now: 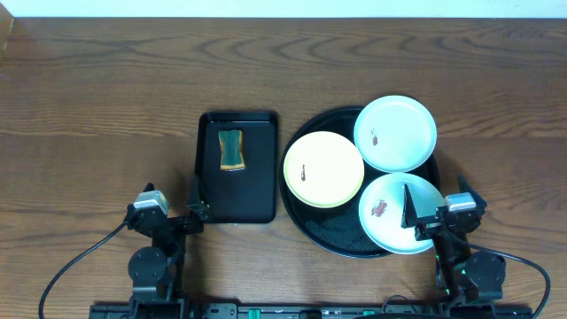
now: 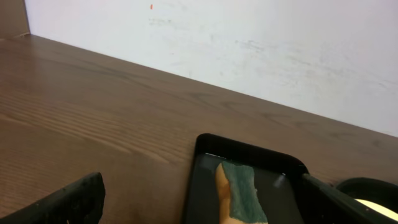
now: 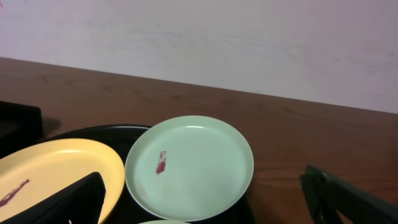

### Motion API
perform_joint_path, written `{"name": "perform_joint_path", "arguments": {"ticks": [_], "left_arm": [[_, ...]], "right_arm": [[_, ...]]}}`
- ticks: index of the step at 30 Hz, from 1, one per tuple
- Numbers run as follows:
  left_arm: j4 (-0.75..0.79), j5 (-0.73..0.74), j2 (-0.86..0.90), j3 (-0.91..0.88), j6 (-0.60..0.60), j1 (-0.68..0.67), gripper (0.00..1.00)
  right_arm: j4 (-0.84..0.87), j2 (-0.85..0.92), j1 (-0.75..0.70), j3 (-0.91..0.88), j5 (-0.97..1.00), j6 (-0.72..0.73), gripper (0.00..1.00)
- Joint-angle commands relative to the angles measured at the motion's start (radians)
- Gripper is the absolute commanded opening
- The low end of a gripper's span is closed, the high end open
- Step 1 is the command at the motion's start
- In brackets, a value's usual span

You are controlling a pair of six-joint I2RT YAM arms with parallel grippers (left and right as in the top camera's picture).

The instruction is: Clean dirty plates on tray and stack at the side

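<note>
Three plates lie on the round black tray (image 1: 312, 221). The pale yellow plate (image 1: 323, 168) is on its left with a small smear. One mint-white plate (image 1: 395, 133) is at the far right with a red-brown smear, and the other (image 1: 390, 217) is at the near right, also smeared. My right gripper (image 1: 436, 197) is open and empty at the near plate's right edge. The right wrist view shows the far mint plate (image 3: 189, 168) between the open fingers and the yellow plate (image 3: 46, 171) partly behind the left finger. My left gripper (image 1: 174, 198) is open and empty (image 2: 199, 211).
A smaller rectangular black tray (image 1: 257, 190) lies left of the round tray, with a yellow-and-green sponge (image 1: 232, 149) on it. The sponge (image 2: 239, 190) and this tray (image 2: 205, 155) show ahead in the left wrist view. A white wall stands behind the wooden table.
</note>
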Motion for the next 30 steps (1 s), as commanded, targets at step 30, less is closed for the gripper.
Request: {"name": "perform_joint_path", "arguments": {"ticks": [30], "left_arm": [[-0.045,-0.009,-0.007,-0.014,0.017,0.003,0.98]], "right_arm": [[0.0,-0.006,-0.006,-0.002,-0.011,0.013,0.99]]}}
